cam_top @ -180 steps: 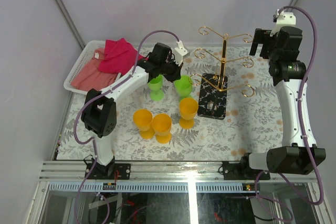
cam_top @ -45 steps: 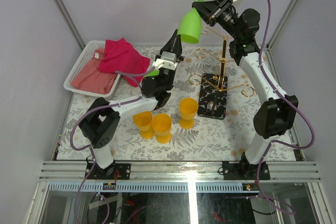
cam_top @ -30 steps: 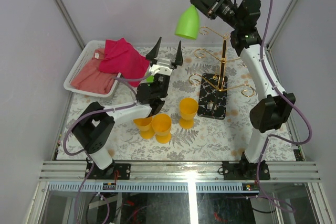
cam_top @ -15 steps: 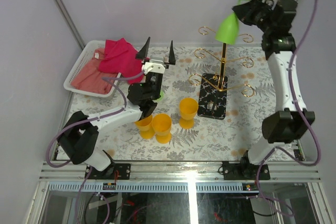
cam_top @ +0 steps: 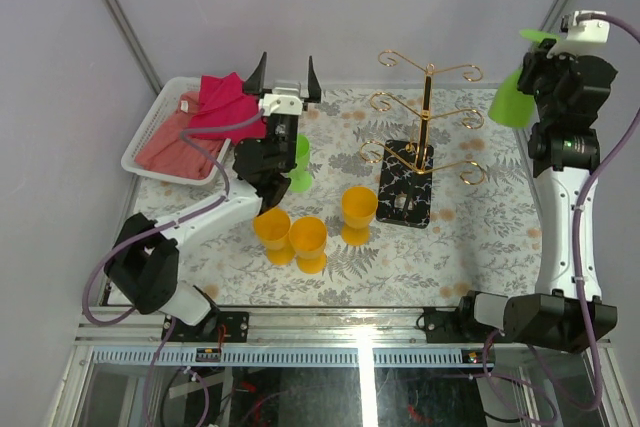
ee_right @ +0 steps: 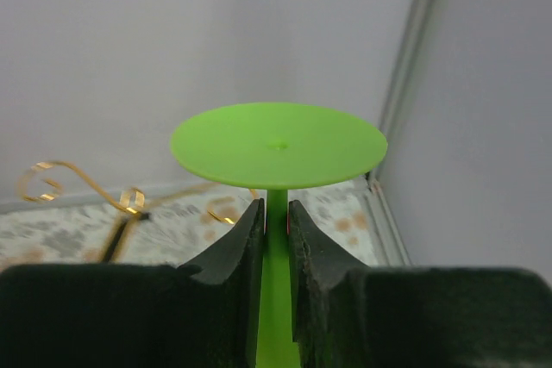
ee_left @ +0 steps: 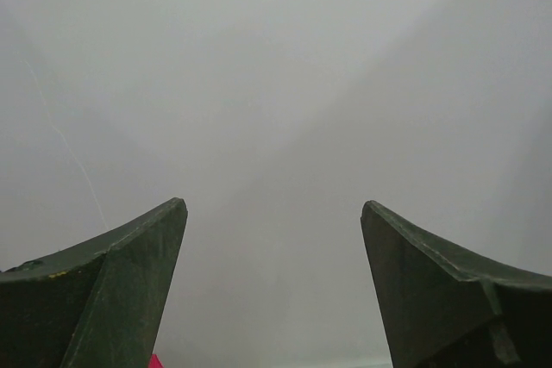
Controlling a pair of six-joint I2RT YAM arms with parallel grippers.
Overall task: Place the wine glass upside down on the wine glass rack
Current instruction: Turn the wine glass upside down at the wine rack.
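Right gripper (ee_right: 274, 208) is clamped tight on the stem of the green wine glass (ee_right: 278, 144), foot up and bowl pointing down. The glass is up in the air at about 3 o'clock from the wine glass rack (cam_top: 427, 112), well apart from its gold arms. Left gripper (cam_top: 286, 67) is spread wide with nothing in it.

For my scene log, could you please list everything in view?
held wine glass: one, green, upside down, high at far right
standing wine glass: one, green, on table by left arm
goblets: three, orange, table's near middle
wine glass rack: one, gold on black base, centre-right, nothing hanging
basket: one, white, far left
cloths: at least two, red and pink, in basket
table: one, leaf-patterned
left gripper: one, black, open, pointing up
right gripper: one, black, shut on held wine glass's stem
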